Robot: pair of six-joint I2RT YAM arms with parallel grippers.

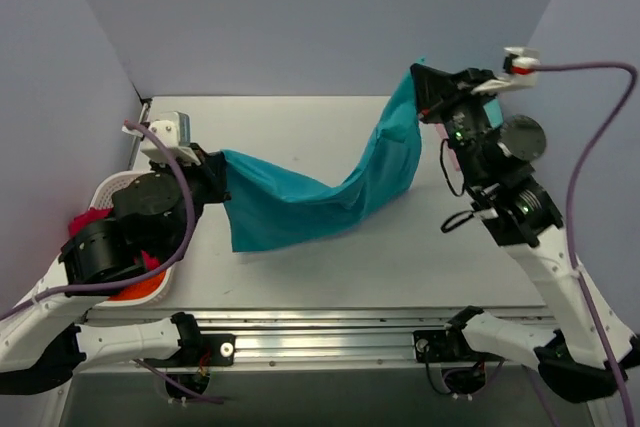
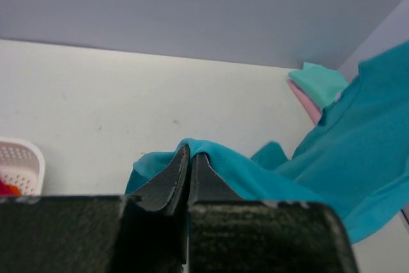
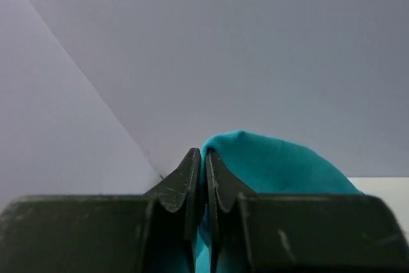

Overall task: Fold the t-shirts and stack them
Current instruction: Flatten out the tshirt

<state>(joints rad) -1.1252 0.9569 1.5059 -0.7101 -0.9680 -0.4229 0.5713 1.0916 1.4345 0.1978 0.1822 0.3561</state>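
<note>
The left arm (image 1: 130, 222) hides most of the lattice basket (image 1: 104, 187); the left wrist view's edge crops the teal t-shirt (image 2: 364, 139).

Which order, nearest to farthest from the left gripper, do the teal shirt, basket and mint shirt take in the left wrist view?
1. The teal shirt, clamped in the left gripper.
2. The basket, low on the left.
3. The mint shirt, far off on the right by the wall.

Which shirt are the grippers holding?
The teal-blue t-shirt, pinched by left gripper and right gripper; mint-green t-shirt and pink t-shirt lie on the table.
</note>
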